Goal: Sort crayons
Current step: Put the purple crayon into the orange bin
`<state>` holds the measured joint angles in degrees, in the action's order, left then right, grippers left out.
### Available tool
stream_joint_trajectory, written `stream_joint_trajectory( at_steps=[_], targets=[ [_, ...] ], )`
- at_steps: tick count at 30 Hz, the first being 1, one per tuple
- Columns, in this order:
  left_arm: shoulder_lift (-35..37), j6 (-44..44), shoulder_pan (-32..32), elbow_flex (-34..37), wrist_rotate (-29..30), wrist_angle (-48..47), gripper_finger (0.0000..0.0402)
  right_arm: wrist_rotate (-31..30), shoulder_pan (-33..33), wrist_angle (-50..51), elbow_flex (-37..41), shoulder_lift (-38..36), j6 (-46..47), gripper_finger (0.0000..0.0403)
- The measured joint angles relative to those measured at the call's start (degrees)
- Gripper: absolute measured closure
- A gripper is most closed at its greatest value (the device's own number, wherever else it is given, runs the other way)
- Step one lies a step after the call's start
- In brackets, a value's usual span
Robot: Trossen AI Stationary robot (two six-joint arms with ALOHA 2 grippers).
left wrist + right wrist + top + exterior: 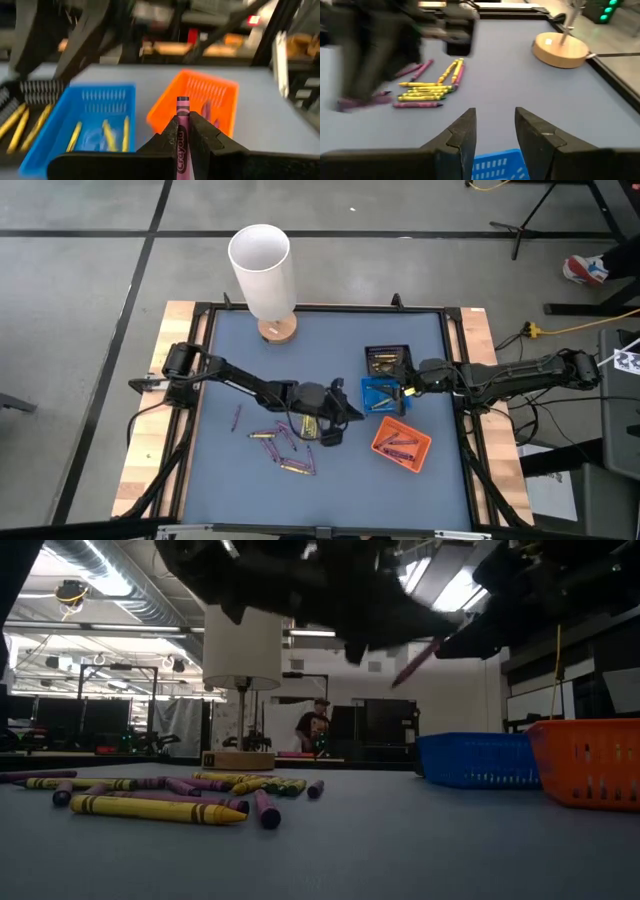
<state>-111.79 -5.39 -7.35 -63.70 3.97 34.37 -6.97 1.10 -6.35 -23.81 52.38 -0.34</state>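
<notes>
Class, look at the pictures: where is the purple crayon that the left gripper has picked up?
The purple crayon is pinched in the left gripper above mid-table, pointing toward the orange tray, with the blue tray alongside.

Lamp (262, 268), blue tray (381, 395), orange tray (401, 444)

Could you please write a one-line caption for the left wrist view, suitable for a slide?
Left gripper holds a purple crayon upright, facing the orange tray and the blue tray.
</notes>
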Motion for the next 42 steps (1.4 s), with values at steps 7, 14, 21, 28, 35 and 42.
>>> stream_joint_trajectory(
  at_steps=[7,14,21,28,35,42],
  targets=[
    [-2.25,0.13,-2.94,-0.23,6.23,16.14,0.0393,-4.49,0.0,-0.02,0.0,0.0,-0.02,0.0269],
    [-9.2,1.5,-3.28,-6.25,7.08,19.15,0.0393,-4.49,-0.01,-0.16,0.02,0.0,-0.02,0.0269],
    [-18.14,1.53,-3.15,-17.41,6.52,17.07,0.0393,-4.46,-0.02,-0.45,0.02,0.0,-0.03,0.0269],
    [-23.63,1.49,-3.13,-22.95,3.95,15.52,0.0393,-4.47,-0.01,-0.46,0.02,0.0,-3.09,0.0269],
    [-24.76,1.41,-3.2,-24.06,3.83,12.34,0.0392,-4.45,0.0,-0.96,0.02,-0.02,-3.15,0.0269],
    [-24.79,1.28,-3.17,-24.06,3.84,11.28,0.0357,-4.43,-0.01,-0.94,0.0,-0.02,-3.15,0.0269]
  ],
)
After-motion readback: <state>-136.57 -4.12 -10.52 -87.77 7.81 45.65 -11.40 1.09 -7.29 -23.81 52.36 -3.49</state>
